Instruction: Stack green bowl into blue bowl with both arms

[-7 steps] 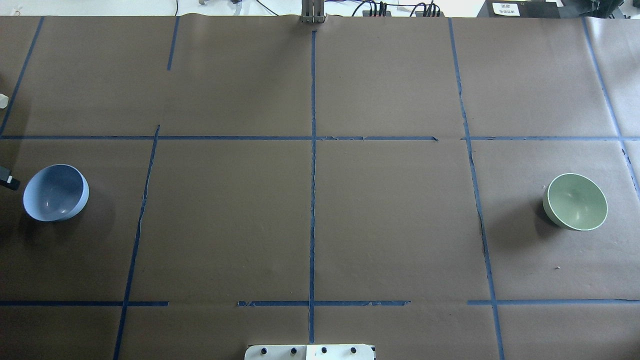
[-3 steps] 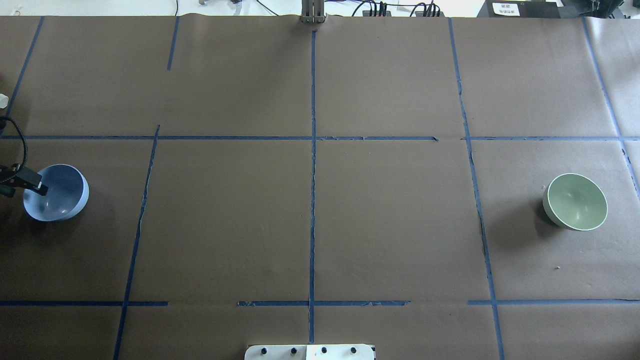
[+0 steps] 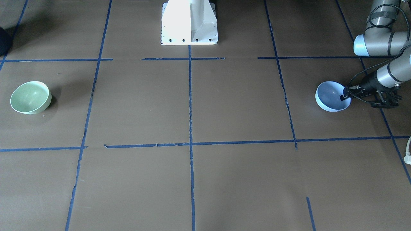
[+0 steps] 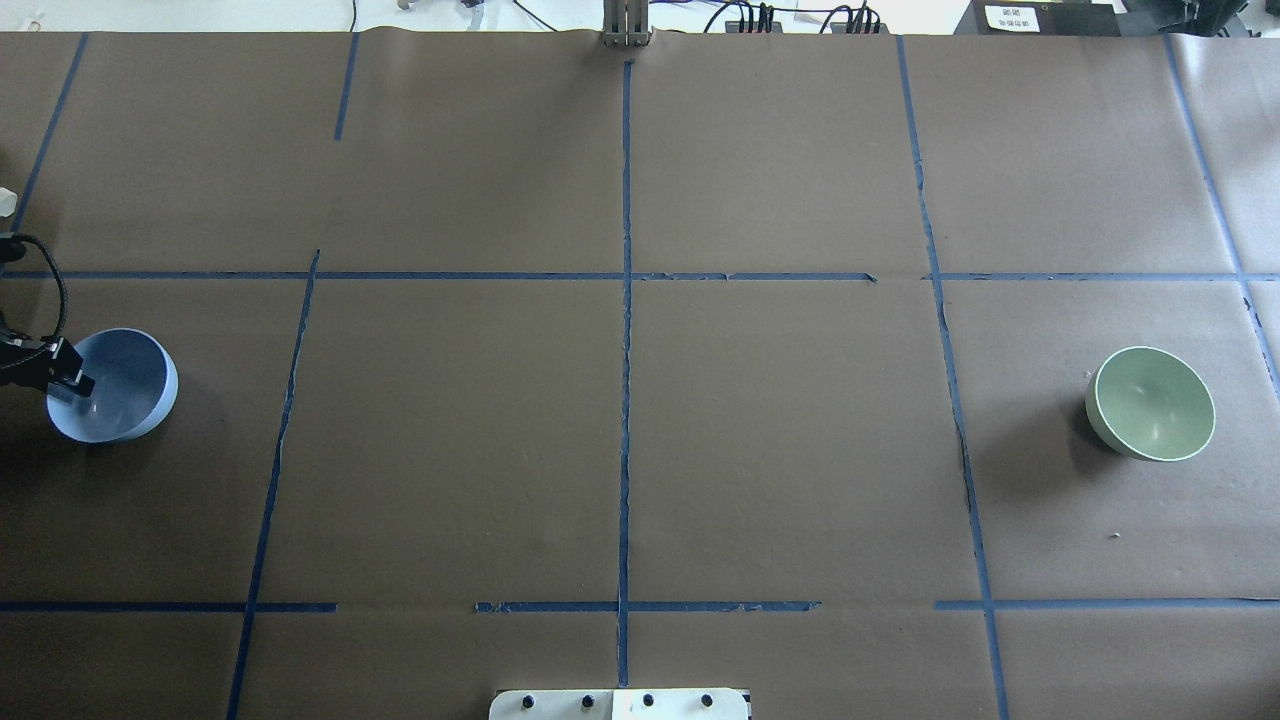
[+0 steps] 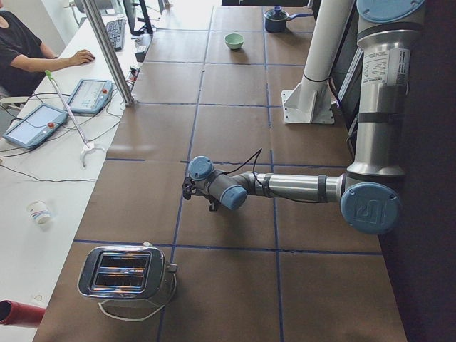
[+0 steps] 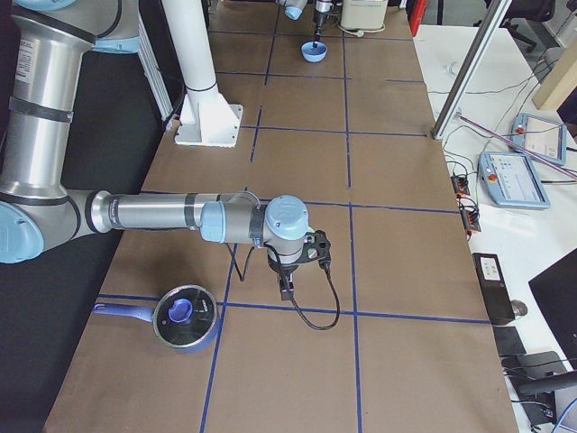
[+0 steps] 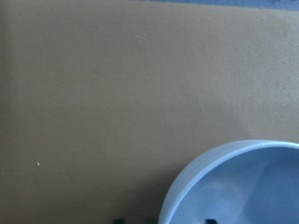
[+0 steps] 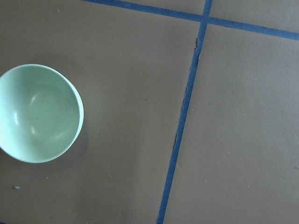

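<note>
The blue bowl [image 4: 120, 385] stands upright at the table's left end. My left gripper [image 4: 73, 382] is closing on the bowl's left rim. In the left wrist view its dark fingertips [image 7: 118, 220] show at the bottom edge, one outside the wall and one over the inside of the blue bowl [image 7: 243, 186]. The green bowl [image 4: 1152, 403] stands upright and alone at the right end, and shows in the right wrist view [image 8: 37, 114]. My right gripper [image 6: 287, 287] hangs over that end and shows only in the exterior right view, and it is open.
The white pedestal base [image 3: 189, 24] stands at the table's middle, on the robot's side. A dark pot with a blue lid [image 6: 185, 316] sits near the right arm. A toaster [image 5: 128, 272] stands past the left end. An operator [image 5: 28, 50] sits at a side desk.
My left gripper has come in from the view's left edge to the blue bowl's left rim and settled there. Both bowls have stayed where they were.
</note>
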Controlling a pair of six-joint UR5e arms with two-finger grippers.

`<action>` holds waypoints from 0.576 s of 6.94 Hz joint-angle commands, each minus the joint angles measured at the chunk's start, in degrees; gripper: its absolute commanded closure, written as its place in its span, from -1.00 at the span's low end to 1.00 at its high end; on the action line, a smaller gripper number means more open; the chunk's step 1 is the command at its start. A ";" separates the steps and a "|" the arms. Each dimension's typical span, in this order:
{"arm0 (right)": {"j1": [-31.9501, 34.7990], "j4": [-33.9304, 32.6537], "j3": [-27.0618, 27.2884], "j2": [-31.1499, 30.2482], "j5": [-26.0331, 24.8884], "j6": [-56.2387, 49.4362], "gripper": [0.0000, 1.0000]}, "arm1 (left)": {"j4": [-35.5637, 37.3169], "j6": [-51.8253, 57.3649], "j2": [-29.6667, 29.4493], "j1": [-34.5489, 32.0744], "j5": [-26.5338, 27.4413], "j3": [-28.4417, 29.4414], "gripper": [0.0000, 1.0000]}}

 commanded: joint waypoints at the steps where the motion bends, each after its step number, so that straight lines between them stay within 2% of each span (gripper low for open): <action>1: -0.02 0.00 0.21 0.07 0.88 0.00 -1.00 | 0.20 -13.01 -6.88 0.12 -0.18 -2.76 1.00; 3: -0.02 0.09 0.48 0.94 2.47 0.00 -1.00 | 0.81 -30.34 -13.59 10.87 2.70 -10.14 1.00; 4: -0.02 0.09 0.48 1.21 2.55 0.09 -1.00 | 1.25 -36.16 -18.31 15.36 7.77 -10.78 1.00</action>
